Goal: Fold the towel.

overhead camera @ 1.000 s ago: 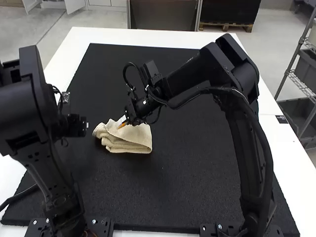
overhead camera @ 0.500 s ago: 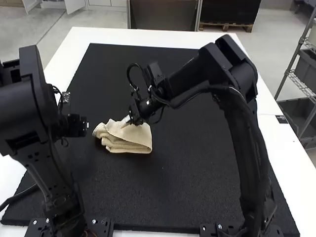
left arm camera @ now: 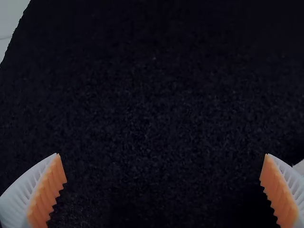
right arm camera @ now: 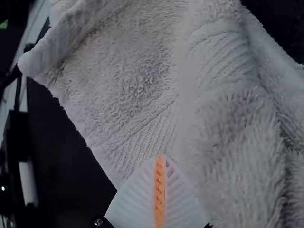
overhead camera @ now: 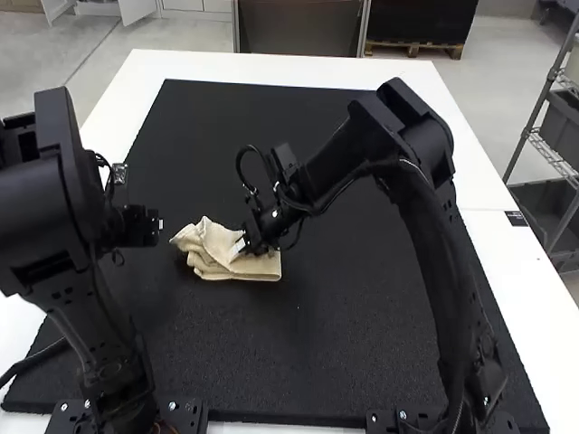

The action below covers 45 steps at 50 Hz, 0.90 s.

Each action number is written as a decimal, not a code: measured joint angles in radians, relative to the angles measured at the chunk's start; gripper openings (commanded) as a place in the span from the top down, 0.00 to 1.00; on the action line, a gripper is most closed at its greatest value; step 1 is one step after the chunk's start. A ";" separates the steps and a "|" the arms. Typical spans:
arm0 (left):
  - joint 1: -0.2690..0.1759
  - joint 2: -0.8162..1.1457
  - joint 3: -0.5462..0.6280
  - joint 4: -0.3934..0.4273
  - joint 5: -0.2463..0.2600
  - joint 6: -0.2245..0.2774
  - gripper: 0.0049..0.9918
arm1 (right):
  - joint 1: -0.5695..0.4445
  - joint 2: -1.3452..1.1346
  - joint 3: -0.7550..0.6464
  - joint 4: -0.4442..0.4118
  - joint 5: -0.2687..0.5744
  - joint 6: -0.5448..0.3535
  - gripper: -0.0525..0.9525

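I can't read any words or numbers from here. A small dark label sits on the white counter, near its right edge, but any print on it is too tiny to make out.

- My high view is bright, the table showing nearly plain white.
- There I see a dark shadow on the black mat, just beside the towel.
- My left wrist view is dim; I can barely make out the mat's grain.
- In my right wrist view, muted light leaves the towel's folds shaded.
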 measured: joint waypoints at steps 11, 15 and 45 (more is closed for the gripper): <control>0.000 0.000 0.000 0.000 0.002 0.000 0.03 | -0.008 0.013 -0.007 0.016 -0.022 -0.016 0.96; 0.000 0.000 0.000 0.000 0.002 0.000 0.03 | -0.008 0.013 -0.007 0.013 -0.023 -0.018 0.96; -0.044 0.000 0.000 0.001 0.006 -0.030 0.03 | -0.008 -0.060 0.012 -0.092 -0.025 -0.020 0.96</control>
